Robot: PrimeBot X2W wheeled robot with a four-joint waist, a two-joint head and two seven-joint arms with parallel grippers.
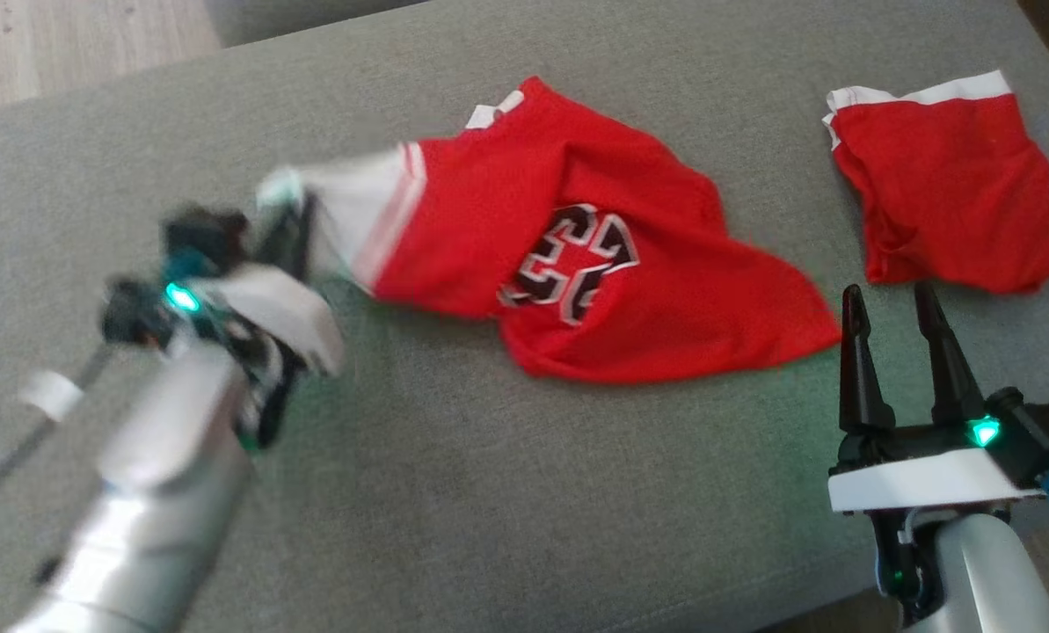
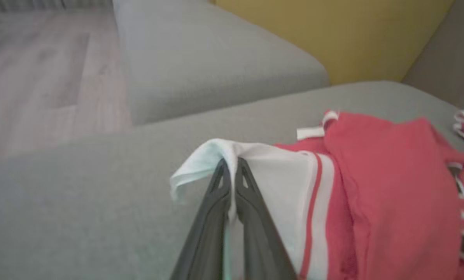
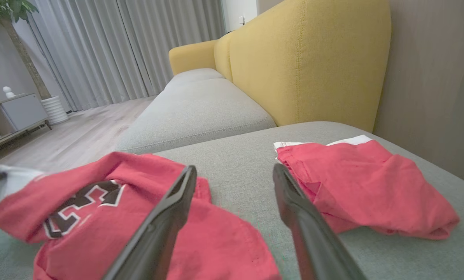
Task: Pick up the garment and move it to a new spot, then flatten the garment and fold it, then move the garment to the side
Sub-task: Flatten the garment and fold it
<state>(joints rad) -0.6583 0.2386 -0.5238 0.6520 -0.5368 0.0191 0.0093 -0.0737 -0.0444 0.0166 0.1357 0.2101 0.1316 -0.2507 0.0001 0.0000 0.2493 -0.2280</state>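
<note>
my left claw [image 2: 230,163] is clamped tight on the white hem corner of the red jersey [image 1: 577,255]. the jersey lies crumpled, number print showing, in the middle of the grey sofa seat [image 1: 489,492], with the pinched corner draped over my fingertips. my right claw [image 1: 892,299] stands with its 2 fingers spread and empty, low over the seat just beside the jersey's near right corner, while a 2nd red garment [image 1: 946,185] lies bunched well apart to the right, near the yellow backrest [image 3: 313,58], with wooden floor [image 1: 67,44] beyond the seat's far left edge.
</note>
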